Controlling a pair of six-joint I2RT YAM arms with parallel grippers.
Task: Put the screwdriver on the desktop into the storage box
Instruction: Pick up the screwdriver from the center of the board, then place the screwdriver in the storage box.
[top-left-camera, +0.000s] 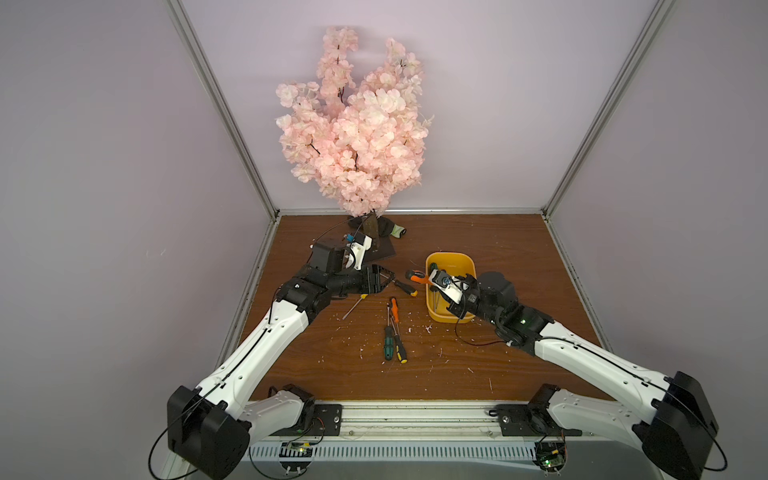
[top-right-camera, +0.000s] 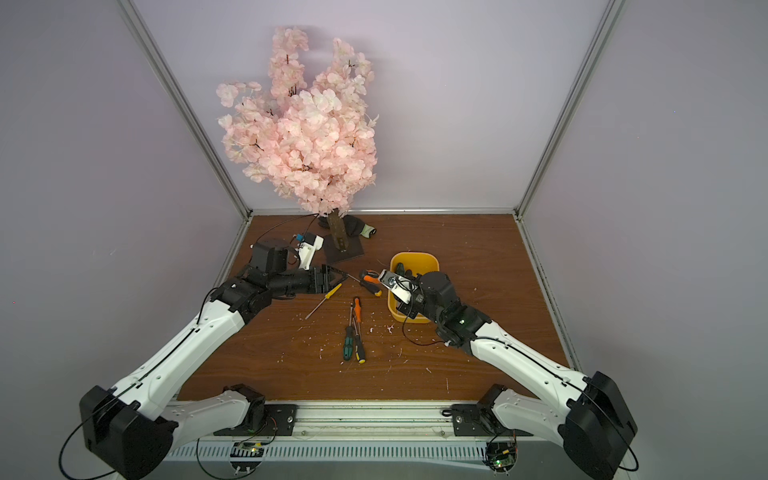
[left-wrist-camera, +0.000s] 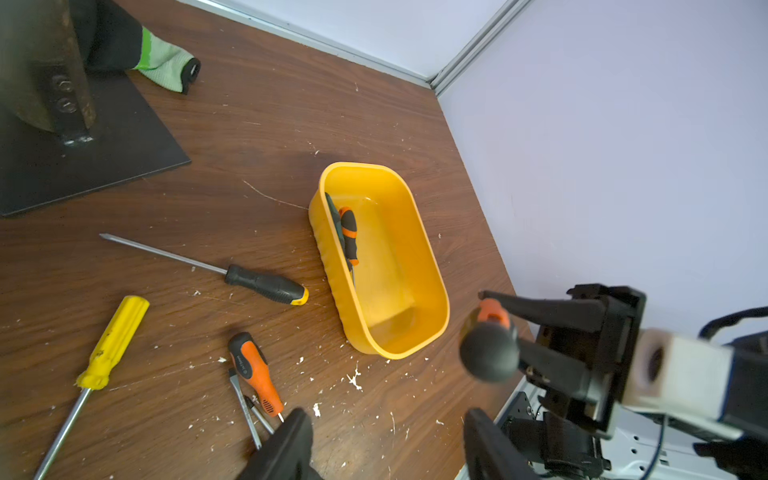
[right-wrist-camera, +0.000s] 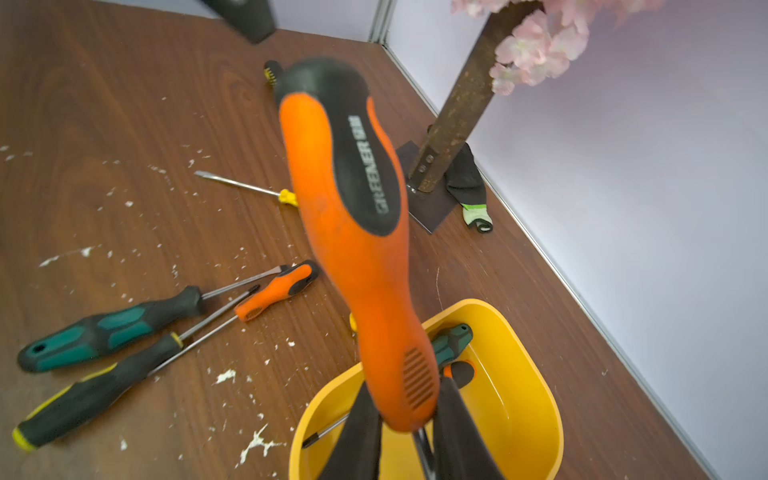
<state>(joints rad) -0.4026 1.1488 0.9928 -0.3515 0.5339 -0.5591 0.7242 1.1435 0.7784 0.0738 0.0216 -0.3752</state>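
Only the right wrist view shows lettering on the screwdriver (right-wrist-camera: 357, 249) (orange-handled).

Soft, even light is washing the scene in both top views, the blossom tree (top-left-camera: 353, 124) casting a faint shadow on the back wall (top-left-camera: 478, 104). In the right wrist view the orange-handled screwdriver (right-wrist-camera: 357, 249) is smearing with close-up blur; glare is streaking the storage box (right-wrist-camera: 536, 399). The right gripper (left-wrist-camera: 498, 326) is showing soft in the left wrist view.
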